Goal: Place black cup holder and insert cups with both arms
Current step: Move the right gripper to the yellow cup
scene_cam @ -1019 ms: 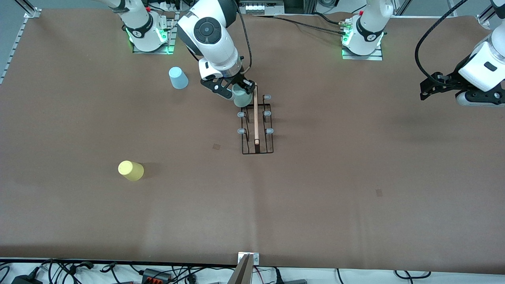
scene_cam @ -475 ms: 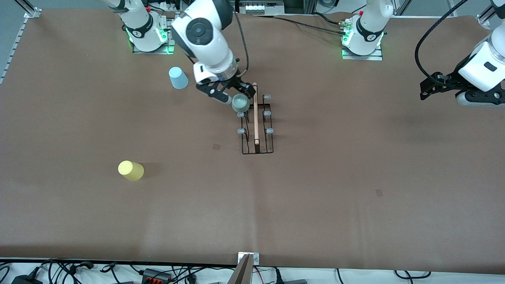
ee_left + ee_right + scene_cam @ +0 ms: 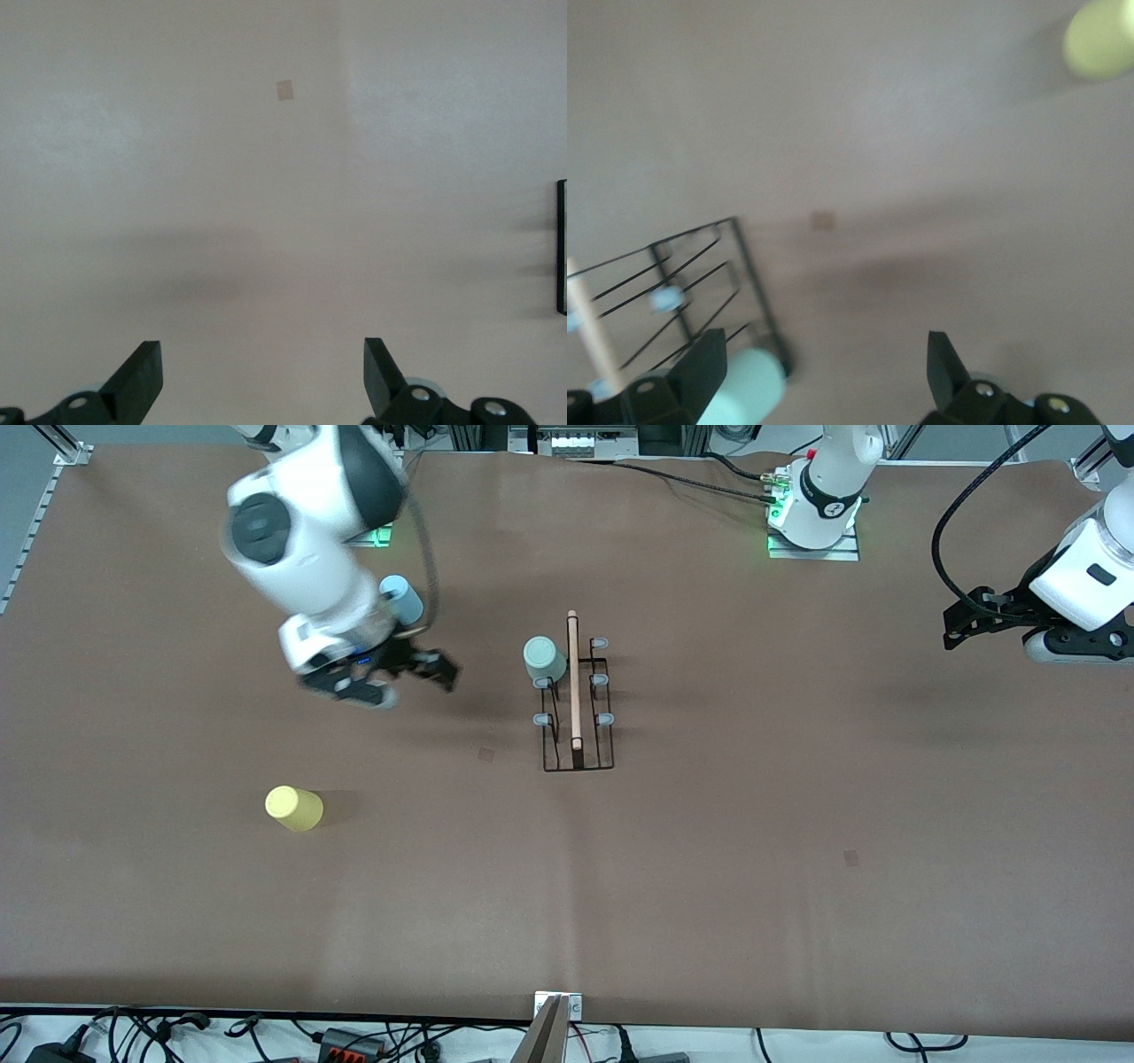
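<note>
Nearest the front camera, toward the right arm's end of the table, you have the yellow cup (image 3: 293, 808) standing mouth-down well apart from everything else; its pale round also shows in the right wrist view (image 3: 1101, 38). Farther from the camera, mid-table, stands the black cup holder (image 3: 577, 717) with its wooden rod handle (image 3: 574, 677) running along the top, and the pale green cup (image 3: 543, 660) sits mouth-down over a peg at the holder's farthest corner on the right arm's side. The right gripper (image 3: 381, 682) hangs over bare table between the holder and the light blue cup (image 3: 404, 600), its fingers spread apart and holding nothing. That blue cup stands farthest from the camera, partly hidden by the right arm. The left gripper (image 3: 263, 376) waits over the left arm's end of the table, fingers apart and empty. You should expect these cups to be light, smooth and a little flexible, so pinch across the tapered wall around mid-height with modest force; a hard squeeze could deform one or pop it free.
</note>
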Tool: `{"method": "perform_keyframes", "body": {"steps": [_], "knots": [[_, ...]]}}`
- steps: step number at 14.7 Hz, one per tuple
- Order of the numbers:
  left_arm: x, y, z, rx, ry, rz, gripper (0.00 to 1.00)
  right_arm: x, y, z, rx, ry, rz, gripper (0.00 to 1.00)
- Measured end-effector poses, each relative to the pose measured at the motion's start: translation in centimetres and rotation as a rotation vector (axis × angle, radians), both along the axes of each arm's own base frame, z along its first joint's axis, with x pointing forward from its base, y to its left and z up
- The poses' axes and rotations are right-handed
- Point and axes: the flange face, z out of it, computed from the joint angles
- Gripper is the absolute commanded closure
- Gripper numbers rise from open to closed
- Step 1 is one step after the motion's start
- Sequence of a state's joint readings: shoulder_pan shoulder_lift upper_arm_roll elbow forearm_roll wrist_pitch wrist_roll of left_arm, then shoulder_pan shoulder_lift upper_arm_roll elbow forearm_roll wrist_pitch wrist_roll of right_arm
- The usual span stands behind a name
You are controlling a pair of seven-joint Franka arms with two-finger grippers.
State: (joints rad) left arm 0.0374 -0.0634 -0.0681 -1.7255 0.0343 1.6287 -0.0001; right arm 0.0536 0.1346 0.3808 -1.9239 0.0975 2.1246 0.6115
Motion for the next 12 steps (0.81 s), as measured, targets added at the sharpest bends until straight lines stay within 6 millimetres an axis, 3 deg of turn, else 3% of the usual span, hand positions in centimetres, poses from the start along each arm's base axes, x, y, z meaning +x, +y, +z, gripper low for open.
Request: {"method": "perform_keyframes", "body": {"steps": [4, 8, 10, 12], "knots": [[0.0, 0.0, 0.0, 0.000, 0.000, -0.001, 0.00, 3.6, -10.0, -1.1, -0.048, -0.033, 0.140, 0.00], [0.0, 0.0, 0.0, 0.000, 0.000, -0.001, 0.00, 6.0, -19.5, -4.0, -0.081, -0.057, 0.279, 0.00], [0.0, 0.0, 0.0, 0.000, 0.000, -0.001, 0.00, 7.0, -23.1, -6.4, -0.098, -0.072, 0.322, 0.00], [0.0, -0.1, 0.0, 0.000, 0.000, -0.001, 0.00, 7.7, -24.4, -9.2, -0.105, -0.073, 0.346, 0.00]]}}
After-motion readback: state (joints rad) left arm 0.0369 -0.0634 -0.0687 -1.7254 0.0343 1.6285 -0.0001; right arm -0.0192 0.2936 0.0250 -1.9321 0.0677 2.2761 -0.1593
